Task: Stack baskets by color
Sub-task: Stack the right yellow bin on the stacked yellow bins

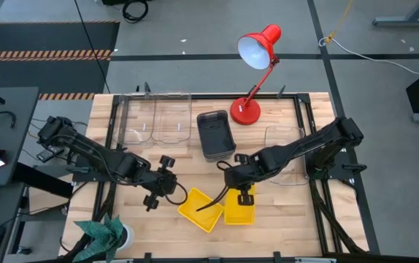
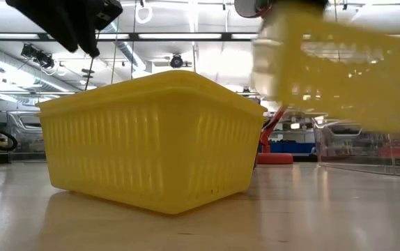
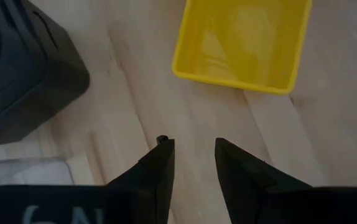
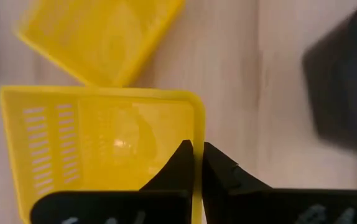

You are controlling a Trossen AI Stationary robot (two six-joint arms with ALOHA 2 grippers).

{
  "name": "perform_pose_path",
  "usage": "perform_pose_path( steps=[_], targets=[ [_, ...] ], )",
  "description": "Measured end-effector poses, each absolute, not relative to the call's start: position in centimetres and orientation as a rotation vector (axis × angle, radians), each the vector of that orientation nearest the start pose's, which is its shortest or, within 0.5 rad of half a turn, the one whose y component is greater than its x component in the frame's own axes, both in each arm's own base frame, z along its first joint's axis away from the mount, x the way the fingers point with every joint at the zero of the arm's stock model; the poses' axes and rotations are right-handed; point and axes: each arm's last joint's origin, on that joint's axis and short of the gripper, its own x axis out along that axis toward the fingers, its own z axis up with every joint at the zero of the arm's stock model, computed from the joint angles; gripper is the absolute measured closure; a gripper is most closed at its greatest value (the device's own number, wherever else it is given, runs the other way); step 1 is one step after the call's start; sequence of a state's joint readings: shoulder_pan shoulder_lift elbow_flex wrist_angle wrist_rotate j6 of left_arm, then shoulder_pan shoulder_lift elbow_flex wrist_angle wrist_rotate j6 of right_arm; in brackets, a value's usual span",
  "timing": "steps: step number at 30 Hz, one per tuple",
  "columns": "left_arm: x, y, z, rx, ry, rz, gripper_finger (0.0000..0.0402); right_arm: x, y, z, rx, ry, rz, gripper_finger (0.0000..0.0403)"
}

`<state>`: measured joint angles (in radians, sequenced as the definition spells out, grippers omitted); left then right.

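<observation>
We note the pale wood tabletop [image 1: 282, 219]. Lower centre, right end effector [image 4: 197, 155] pinches a yellow basket's [image 1: 240, 208] rim; second yellow basket [image 1: 197, 208] lies beside. Left end effector [image 3: 191, 165] parted, empty.

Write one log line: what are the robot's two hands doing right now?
right gripper: shut on yellow basket rim | left gripper: open, empty, above table | second yellow basket: on table

Setting is looking like a robotics lab or industrial test hall. A wooden table [image 1: 282, 226] is sitting on a grey concrete floor [image 1: 195, 29] with hazard-striped tape [image 1: 41, 55] running across it. Ceiling strip lights [image 2: 186, 36] are glowing over the open hall behind.
</observation>
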<state>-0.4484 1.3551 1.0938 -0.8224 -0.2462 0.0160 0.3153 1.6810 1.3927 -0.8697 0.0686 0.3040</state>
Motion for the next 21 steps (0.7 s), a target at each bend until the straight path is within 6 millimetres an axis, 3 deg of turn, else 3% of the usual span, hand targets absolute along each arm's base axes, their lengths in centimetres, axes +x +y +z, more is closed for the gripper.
perform_pose_path(
  steps=[5,9,17,21],
  targets=[
    [22.9,-10.7,28.6,0.38,0.978,-0.214,0.0286,33.2,10.5,31.0,0.011,1.035,0.046,0.039],
    [22.3,-10.4,29.1,0.381,0.928,-0.217,0.0287,34.2,10.5,33.1,-0.026,0.898,0.055,0.0391],
    [20.1,-9.6,26.7,0.319,0.833,-0.21,0.0288,36.4,11.0,32.9,-0.107,0.761,0.135,0.0391],
    [18.7,-8.9,27.5,0.247,0.77,-0.187,0.0292,37.7,11.4,32.2,-0.146,0.731,0.165,0.039]
  ],
)
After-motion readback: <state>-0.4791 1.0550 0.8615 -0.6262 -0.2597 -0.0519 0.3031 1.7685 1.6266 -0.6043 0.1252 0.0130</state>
